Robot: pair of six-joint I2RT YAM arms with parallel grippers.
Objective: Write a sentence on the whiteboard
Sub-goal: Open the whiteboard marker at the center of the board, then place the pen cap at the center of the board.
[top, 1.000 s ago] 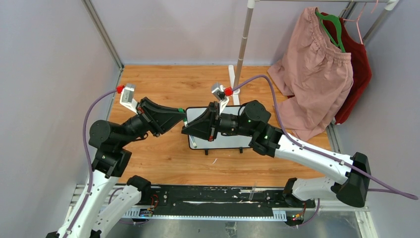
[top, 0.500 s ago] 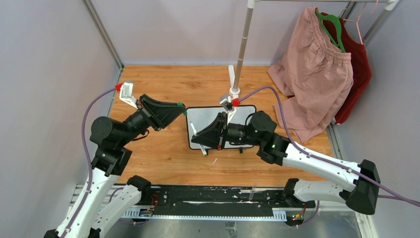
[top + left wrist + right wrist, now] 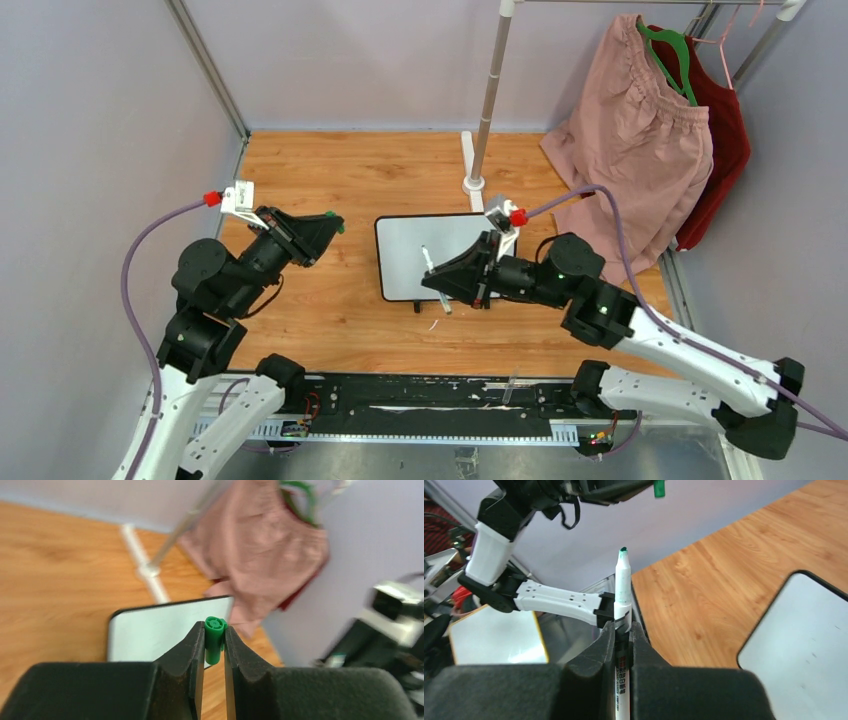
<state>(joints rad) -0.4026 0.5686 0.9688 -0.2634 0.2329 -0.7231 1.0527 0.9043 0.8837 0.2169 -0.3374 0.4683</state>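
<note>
center of the wooden table (image 3: pixel 330 320), that's where the whiteboard (image 3: pixel 440 255) lies, flat, just in front of the clothes rack's foot (image 3: pixel 472 183). thin black frame, rounded corners, and the face reads plain pale white from above. my right wrist camera picks up only a few tiny specks on it (image 3: pixel 804 625). one small black foot (image 3: pixel 417 305) pokes out at the near edge. the board's right end is hidden under my right arm.

my right gripper (image 3: pixel 432 285) sits over the board's near edge, fingers pinched narrow on a white marker (image 3: pixel 433 275). up close the barrel is clamped between both fingers (image 3: pixel 623 630), cap off, green tip (image 3: pixel 623 550) pointing away from my wrist. i can't tell how high the marker is above the board.

my left gripper (image 3: pixel 335 222) hangs over bare wood, well to the left of the board, not touching it. its fingers are squeezed onto a small green cap (image 3: pixel 214 640), open end facing out.

behind the board a pole (image 3: pixel 490 95) rises from the foot. at far right hang a pink garment (image 3: pixel 635 150) on a green hanger (image 3: pixel 670 50) and a red garment (image 3: pixel 725 130) behind it.
</note>
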